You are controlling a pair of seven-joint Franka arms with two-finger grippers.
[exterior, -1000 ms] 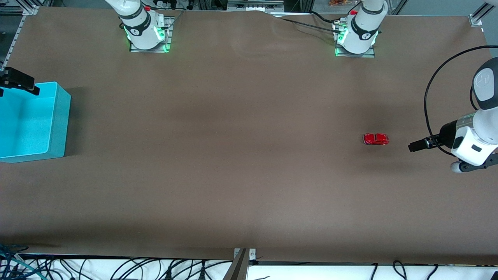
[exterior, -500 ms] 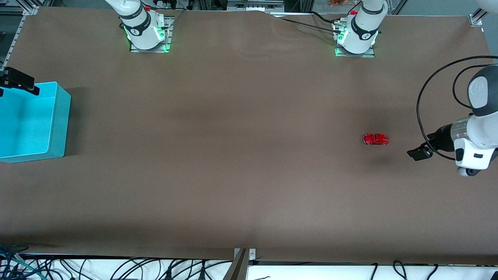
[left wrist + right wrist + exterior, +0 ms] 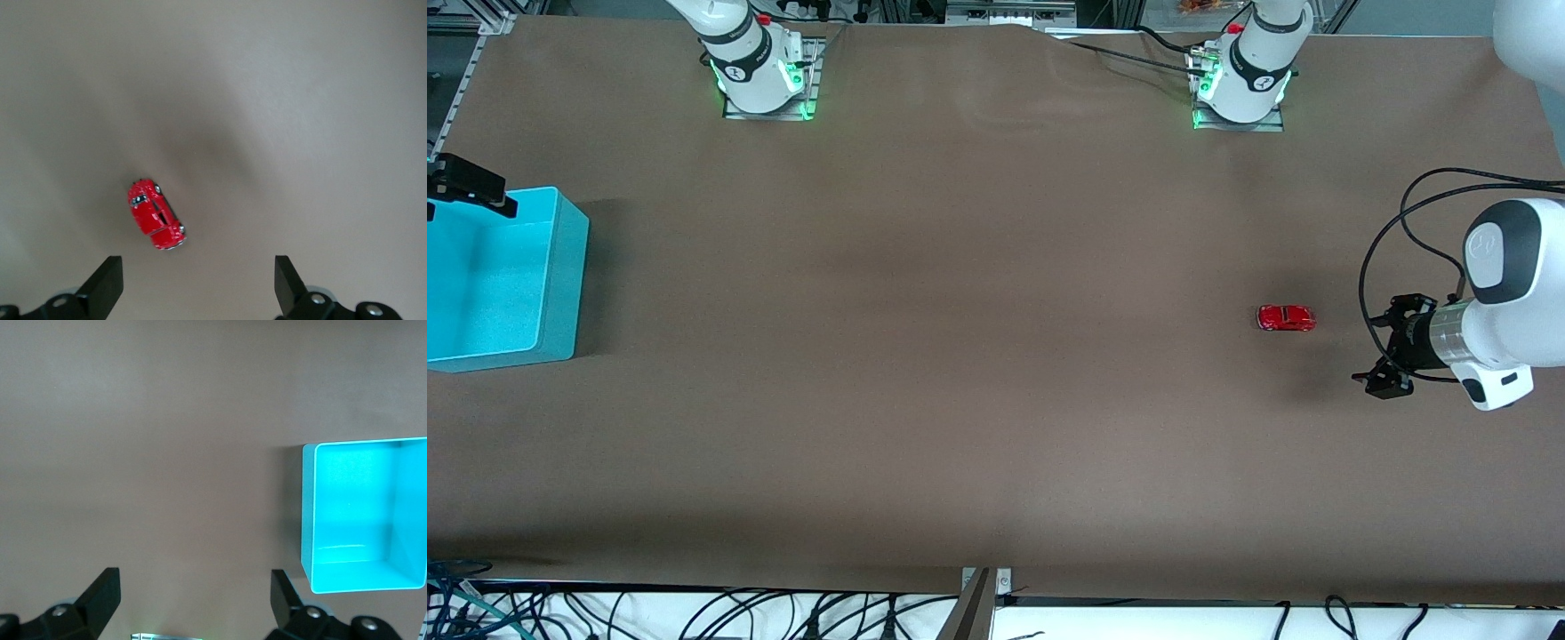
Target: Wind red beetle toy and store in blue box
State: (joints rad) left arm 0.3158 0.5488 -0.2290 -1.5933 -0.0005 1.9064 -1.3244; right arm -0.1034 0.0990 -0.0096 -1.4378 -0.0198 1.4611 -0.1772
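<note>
Tiny glossy red beetle toy car (image 3: 1286, 317) sitting on the brown table (image 3: 978, 356), toward the left arm's end. Left gripper (image 3: 1383, 349) hovering just beside it, fingers spread wide, empty. Right gripper (image 3: 190, 600) high up beside the big turquoise plastic box (image 3: 560, 267), also wide open.

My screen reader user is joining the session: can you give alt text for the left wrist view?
A red beetle toy sits alone on the brown table, untouched. The left hand is above it, open, its two dark fingertips spread wide with the toy just ahead of the gap.
</note>
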